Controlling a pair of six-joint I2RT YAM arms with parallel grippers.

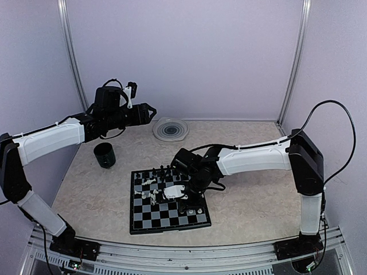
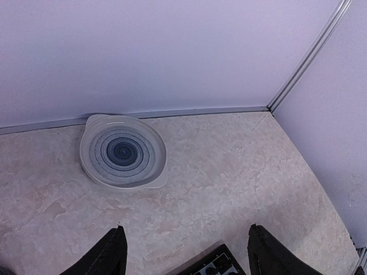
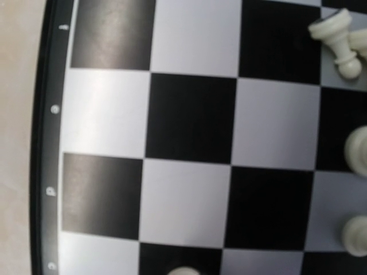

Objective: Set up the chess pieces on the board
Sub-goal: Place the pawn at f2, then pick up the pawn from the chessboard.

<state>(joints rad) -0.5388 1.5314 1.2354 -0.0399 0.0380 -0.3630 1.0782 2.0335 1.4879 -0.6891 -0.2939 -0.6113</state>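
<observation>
Step in hand: placing pieces. The board lies at lower centre of the surface. Black pieces stand along its far edge. White pieces lie scattered mid-board, including a toppled piece. The right end effector sits low over them; whether it is released or clenched cannot be told. The left end effector hangs released at upper left. The next move likely calls for a precise pinch on one white piece.

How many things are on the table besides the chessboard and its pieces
2: a black cup left of the board, and a round plate at the back; the right arm may hide others.
</observation>
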